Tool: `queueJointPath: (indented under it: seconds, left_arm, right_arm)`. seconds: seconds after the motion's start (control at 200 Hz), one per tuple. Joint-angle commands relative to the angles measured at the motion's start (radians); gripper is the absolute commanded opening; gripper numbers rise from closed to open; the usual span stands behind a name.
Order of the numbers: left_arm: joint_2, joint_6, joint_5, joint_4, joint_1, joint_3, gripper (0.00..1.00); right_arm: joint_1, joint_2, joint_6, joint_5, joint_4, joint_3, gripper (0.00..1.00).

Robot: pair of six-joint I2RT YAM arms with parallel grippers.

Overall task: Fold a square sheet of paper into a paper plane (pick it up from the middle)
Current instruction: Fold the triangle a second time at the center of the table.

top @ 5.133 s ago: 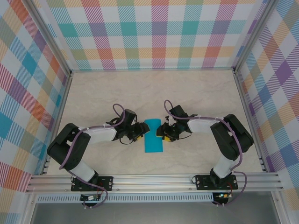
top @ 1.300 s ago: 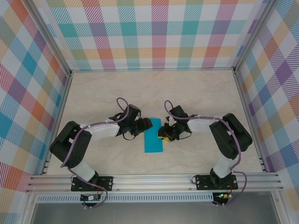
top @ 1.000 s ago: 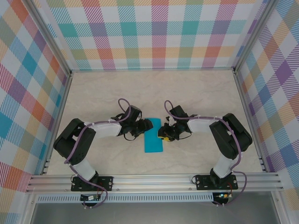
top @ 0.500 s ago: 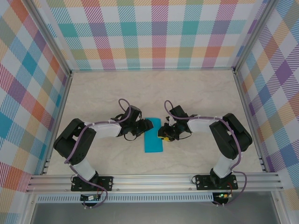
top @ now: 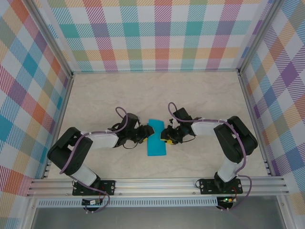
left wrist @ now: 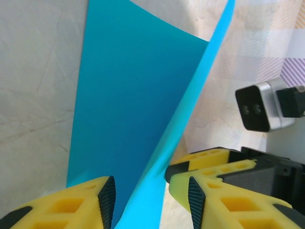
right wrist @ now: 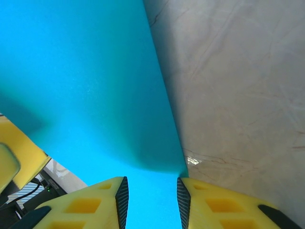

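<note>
Mid-table, elbows out, left end effector, right end effector astride paper

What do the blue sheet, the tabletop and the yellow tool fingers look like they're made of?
The square sheet of paper: thin matte teal paper; it curls smoothly without glare. The tabletop: pale marble-look surface with faint veins and slight sheen, laminate or stone, unclear which. The left tool: fingers look like yellow moulded or printed plastic with recessed pockets, tipped with black, possibly rubber, pads.
</note>
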Motion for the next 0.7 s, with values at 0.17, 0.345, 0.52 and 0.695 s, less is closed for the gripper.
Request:
queueJointPath:
  seconds: [0.17, 0.345, 0.52, 0.695]
  left_arm:
    - [-0.035, -0.028, 0.055, 0.095, -0.008, -0.022, 0.41]
    - [-0.021, -0.032, 0.062, 0.107, -0.014, -0.013, 0.39]
    - [-0.016, -0.033, 0.063, 0.1, -0.018, -0.013, 0.39]
    - [0.008, -0.067, 0.071, 0.089, -0.022, 0.004, 0.36]
  right_arm:
    - [0.009, -0.105, 0.022, 0.059, -0.028, -0.062, 0.43]
    - [0.01, -0.251, -0.003, 0.132, -0.068, -0.102, 0.52]
    - [0.012, -0.376, -0.039, 0.123, -0.052, -0.148, 0.59]
    - [0.092, -0.482, -0.145, 0.211, -0.088, -0.168, 0.64]
